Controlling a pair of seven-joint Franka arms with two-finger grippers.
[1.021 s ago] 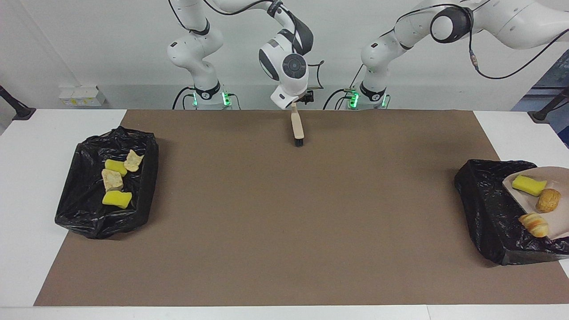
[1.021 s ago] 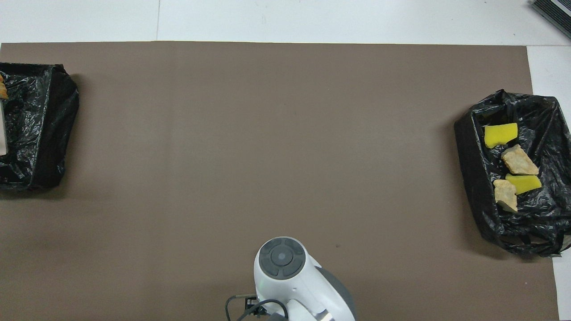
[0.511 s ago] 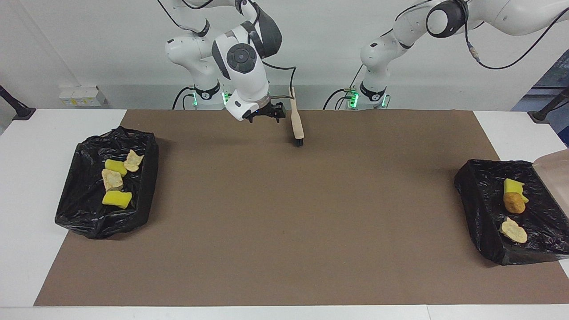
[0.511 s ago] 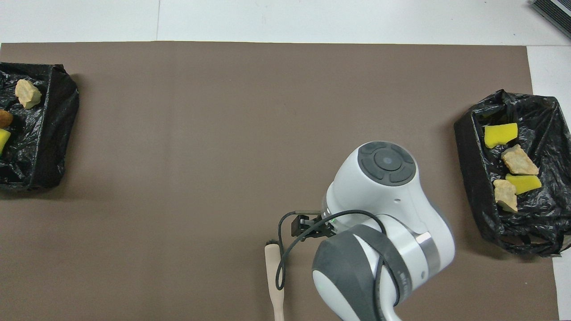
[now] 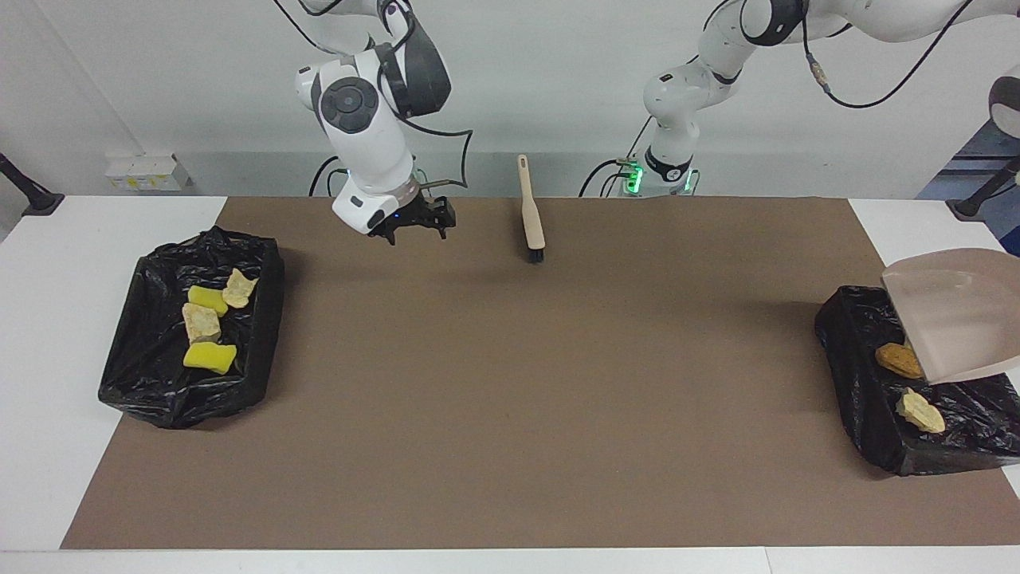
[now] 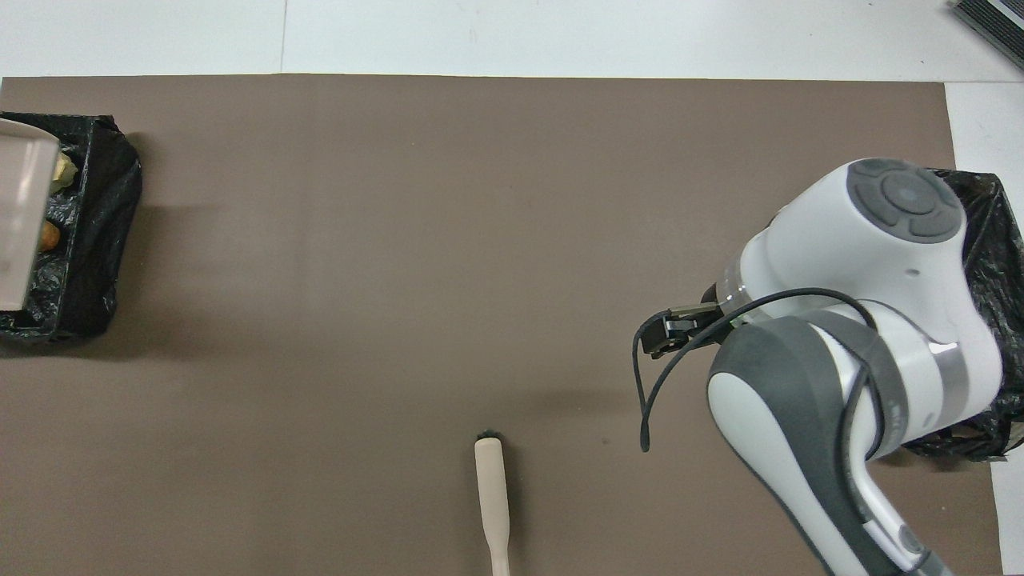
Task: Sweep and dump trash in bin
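The beige dustpan hangs steeply tilted over the black bin at the left arm's end, and shows at the overhead view's edge too. Its handle and my left gripper run out of frame. Below it lie a brown piece of trash and a tan one. The other black bin holds yellow trash and tan trash. My right gripper hovers open and empty over the mat, between that bin and the wooden brush, which lies on the mat close to the robots.
A brown mat covers most of the white table. White boxes sit near the wall at the right arm's end. In the overhead view the right arm's body covers most of its bin. The brush points away from the robots.
The right gripper moved away from the brush and swung toward the bin at its end. The dustpan tipped up and its trash slid into the bin below.
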